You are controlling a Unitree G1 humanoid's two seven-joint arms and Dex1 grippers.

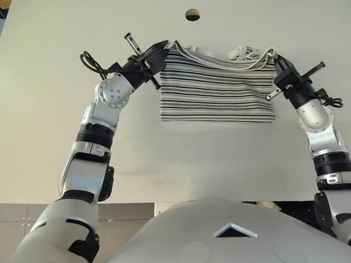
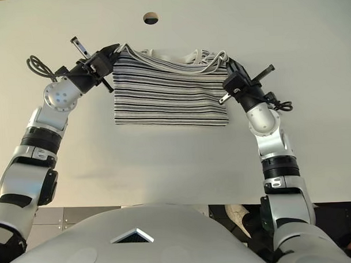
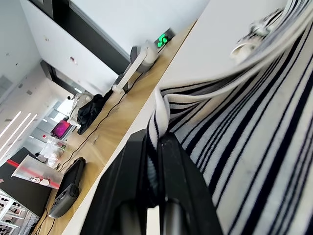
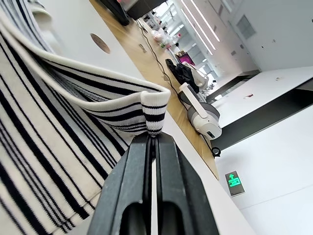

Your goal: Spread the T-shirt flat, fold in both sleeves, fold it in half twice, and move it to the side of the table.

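The black-and-white striped T-shirt [image 1: 217,89] lies folded into a rectangle on the white table [image 1: 57,43], its far edge lifted in loose layers. My left gripper [image 1: 168,48] is shut on the far left corner of the T-shirt [image 3: 234,127], pinching the layered hem between its black fingers [image 3: 178,176]. At the far right corner, my right gripper [image 1: 275,60] is shut on the T-shirt [image 4: 58,147], with the hem caught between its fingers [image 4: 168,176]. Both held corners are raised slightly above the table, while the near folded edge [image 1: 217,119] rests on it.
A round cable hole [image 1: 192,15] sits in the table beyond the shirt. Open tabletop extends to the left, right and near side of the shirt. The table's near edge [image 1: 166,200] runs just in front of me.
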